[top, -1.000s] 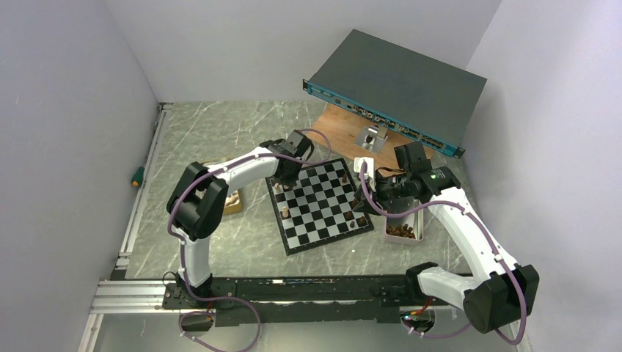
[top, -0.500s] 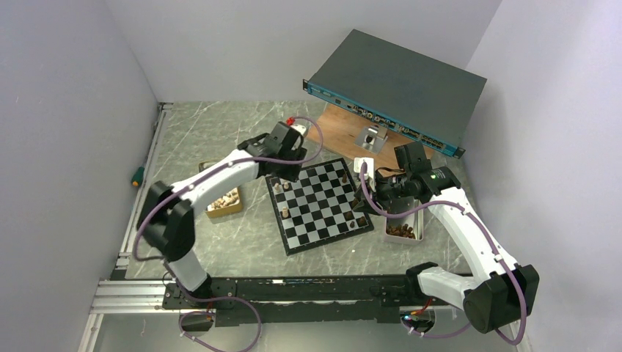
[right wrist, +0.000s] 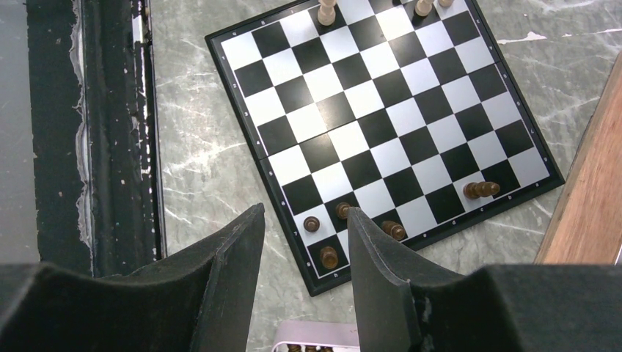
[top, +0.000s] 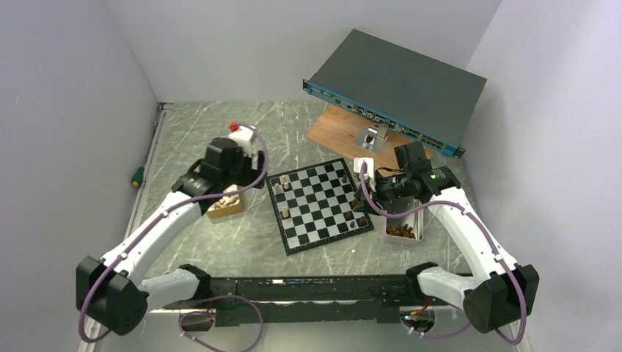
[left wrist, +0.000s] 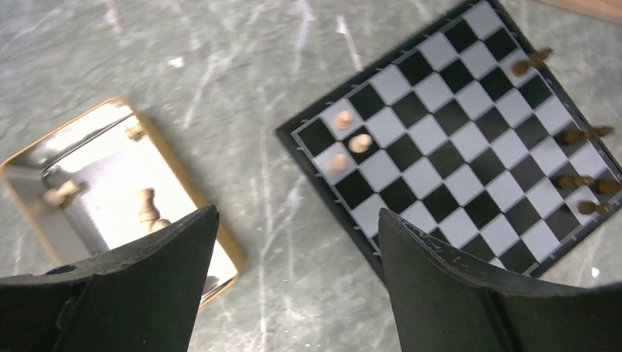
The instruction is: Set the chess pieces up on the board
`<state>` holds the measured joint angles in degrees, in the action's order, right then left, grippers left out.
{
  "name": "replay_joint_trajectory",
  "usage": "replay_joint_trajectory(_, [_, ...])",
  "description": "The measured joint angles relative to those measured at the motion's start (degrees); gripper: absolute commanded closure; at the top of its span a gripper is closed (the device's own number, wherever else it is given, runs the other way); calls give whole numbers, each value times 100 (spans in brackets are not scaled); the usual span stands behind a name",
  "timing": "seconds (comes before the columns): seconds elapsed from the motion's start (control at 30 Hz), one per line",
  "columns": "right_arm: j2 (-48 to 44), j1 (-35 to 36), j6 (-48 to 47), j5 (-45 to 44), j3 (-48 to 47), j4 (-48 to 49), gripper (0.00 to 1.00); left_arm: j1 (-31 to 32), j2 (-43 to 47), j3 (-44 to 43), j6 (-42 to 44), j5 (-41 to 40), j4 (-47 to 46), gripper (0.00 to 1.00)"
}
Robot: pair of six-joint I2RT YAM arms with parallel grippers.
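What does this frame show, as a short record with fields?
board: on the table; four light pieces by its left edge, dark pieces along its right edge
left gripper: open, empty, near the tray
right gripper: open, empty, over the board's right edge
tray: holds spare light pieces
bin: holds spare dark pieces

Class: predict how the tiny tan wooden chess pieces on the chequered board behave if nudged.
The tan wooden chess pieces look small, so probably light. Their rounded bodies suggest rolling once tipped. The glossy board may let them slide.
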<state>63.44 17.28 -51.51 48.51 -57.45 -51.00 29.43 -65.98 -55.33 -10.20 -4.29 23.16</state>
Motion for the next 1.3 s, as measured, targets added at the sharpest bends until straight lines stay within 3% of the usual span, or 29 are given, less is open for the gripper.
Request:
replay_joint_trajectory(0.23, [26,0,-2,0,0,0,52,-1731,348,328,85,702,-55,23])
replay_joint_trajectory(0.43, [37,0,-4,0,0,0,52,-2507,-223,-92,516,868,481,31])
replay_joint_trajectory(0.87, [37,0,-87,2,0,-9,52,-2723,-2323,-1268,1279,632,1360,54])
replay_joint_trajectory(1.3, [37,0,-149,4,0,-129,52,-2765,-3591,-1875,1390,597,1744,58])
